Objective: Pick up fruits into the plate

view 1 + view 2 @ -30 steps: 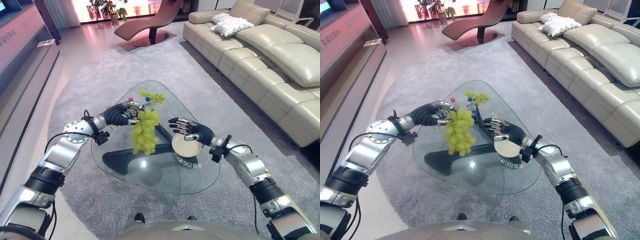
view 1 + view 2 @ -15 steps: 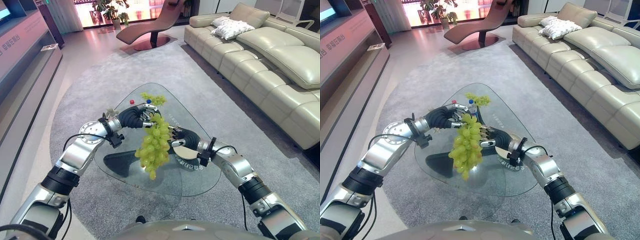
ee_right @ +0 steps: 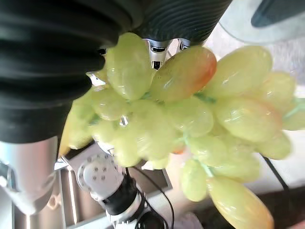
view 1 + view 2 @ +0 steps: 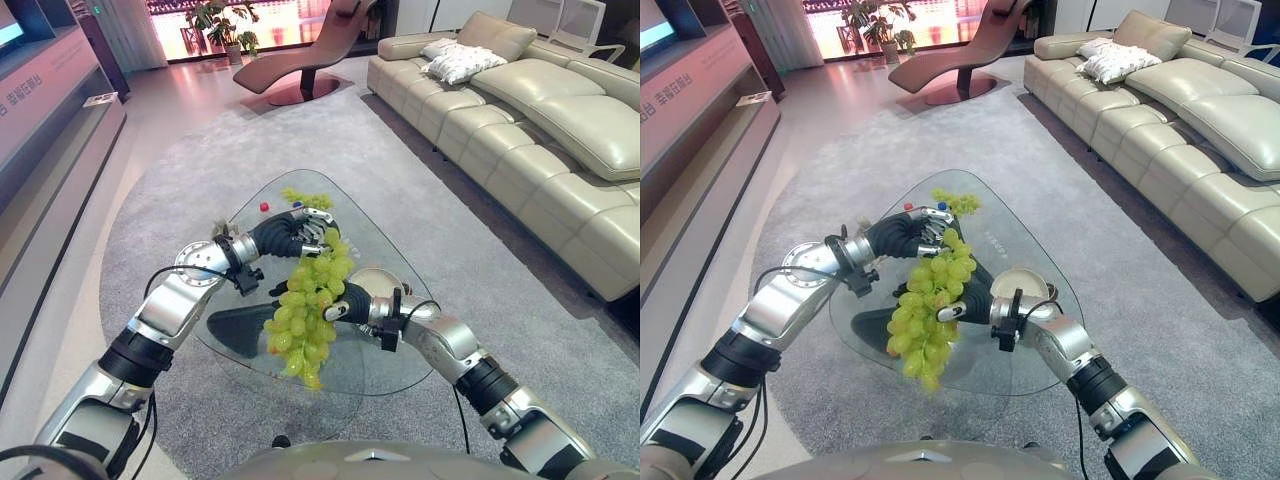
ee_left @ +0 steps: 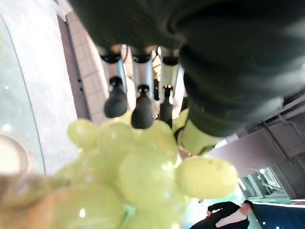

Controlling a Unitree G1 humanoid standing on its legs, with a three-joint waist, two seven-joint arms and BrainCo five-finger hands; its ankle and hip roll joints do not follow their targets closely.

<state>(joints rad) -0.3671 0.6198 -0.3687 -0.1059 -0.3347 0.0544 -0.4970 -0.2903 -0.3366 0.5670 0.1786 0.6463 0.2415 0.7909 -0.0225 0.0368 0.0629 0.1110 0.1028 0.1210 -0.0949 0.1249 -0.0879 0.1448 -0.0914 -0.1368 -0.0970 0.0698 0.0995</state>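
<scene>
Desk: I see a rounded-triangle glass desk (image 4: 395, 355) on a grey rug, everything carried on or above it.
Grapes: a big bunch of green grapes (image 4: 305, 315) hangs in the air above the middle of the desk, toward its near edge, not resting on the glass.
Plate: a small round plate (image 4: 1016, 284) sits near the desk's right edge, just beside the hanging bunch and partly behind my right wrist.
Left hand: my left hand (image 4: 300, 232) is at the top of the bunch, fingers curled down onto the uppermost grapes and clamped on them, carrying the weight.
Right hand: my right hand (image 4: 970, 306) is pressed into the side of the bunch; its fingers are in among the grapes, but they are open and do not grip.
Far corner: a smaller green sprig (image 4: 305, 198) lies there with two small bottles, one red-capped and one blue-capped.
Handling: I judge the bunch heavy, floppy and loosely jointed; single grapes may tear off or slip. Best hold is the stem at the crown, with support beneath while lowering.
</scene>
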